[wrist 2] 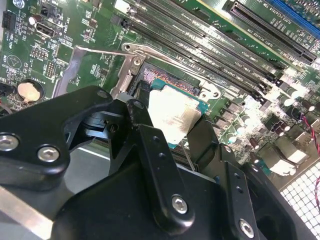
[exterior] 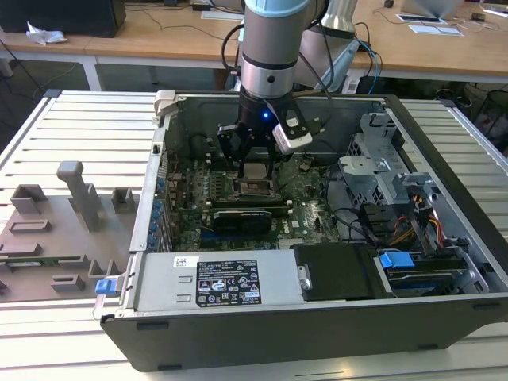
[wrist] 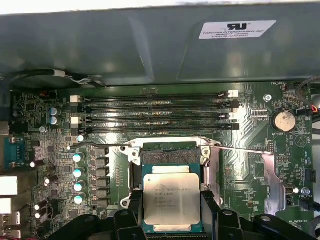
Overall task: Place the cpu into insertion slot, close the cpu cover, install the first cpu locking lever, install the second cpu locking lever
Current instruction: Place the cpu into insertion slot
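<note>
Sticker (wrist: 237, 29) on case wall (wrist: 125, 45): print partly readable; label (exterior: 226, 283) on PSU (exterior: 159, 278): fine print unreadable.

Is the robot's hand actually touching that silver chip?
Touching. In the first wrist view the hand has its fingers pressed flush against opposite edges of the chip, with no gap on either side.

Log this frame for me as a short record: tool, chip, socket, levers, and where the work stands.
tool: shut on the chip, inside the open computer case
chip: silvery top up, held over the socket, seemingly not seated
socket: open, dark recess partly covered by the chip
levers: thin rods, swung out to either side of the socket
progress: chip not yet placed
</note>
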{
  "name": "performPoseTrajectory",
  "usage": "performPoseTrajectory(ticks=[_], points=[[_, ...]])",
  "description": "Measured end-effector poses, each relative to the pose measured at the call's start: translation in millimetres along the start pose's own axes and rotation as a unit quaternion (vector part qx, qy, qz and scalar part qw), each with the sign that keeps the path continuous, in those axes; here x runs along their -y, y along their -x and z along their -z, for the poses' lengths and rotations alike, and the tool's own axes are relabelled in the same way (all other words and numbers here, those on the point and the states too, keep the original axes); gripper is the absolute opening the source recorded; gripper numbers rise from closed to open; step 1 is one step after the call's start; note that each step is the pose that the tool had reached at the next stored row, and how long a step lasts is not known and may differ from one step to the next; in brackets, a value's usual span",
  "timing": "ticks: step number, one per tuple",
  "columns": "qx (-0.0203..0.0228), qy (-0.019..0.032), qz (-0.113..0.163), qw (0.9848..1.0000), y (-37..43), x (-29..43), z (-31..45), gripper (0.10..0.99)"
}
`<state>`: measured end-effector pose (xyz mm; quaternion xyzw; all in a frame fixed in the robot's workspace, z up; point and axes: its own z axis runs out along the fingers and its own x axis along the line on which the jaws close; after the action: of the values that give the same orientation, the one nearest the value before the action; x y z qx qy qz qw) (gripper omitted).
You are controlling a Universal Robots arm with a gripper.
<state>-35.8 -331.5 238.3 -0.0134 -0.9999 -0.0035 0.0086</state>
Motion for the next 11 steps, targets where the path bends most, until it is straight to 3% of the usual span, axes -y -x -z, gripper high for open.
performPoseTrajectory(ticks=[7,9,11], points=[[0.0002,0.0002,-0.027,0.9996,0.0,0.0,-0.5,0.545],[0.0003,0.0004,-0.051,0.9987,0.0,0.0,-0.6,0.545],[0.0006,0.001,-0.089,0.996,0.0,0.0,-0.9,0.545]])
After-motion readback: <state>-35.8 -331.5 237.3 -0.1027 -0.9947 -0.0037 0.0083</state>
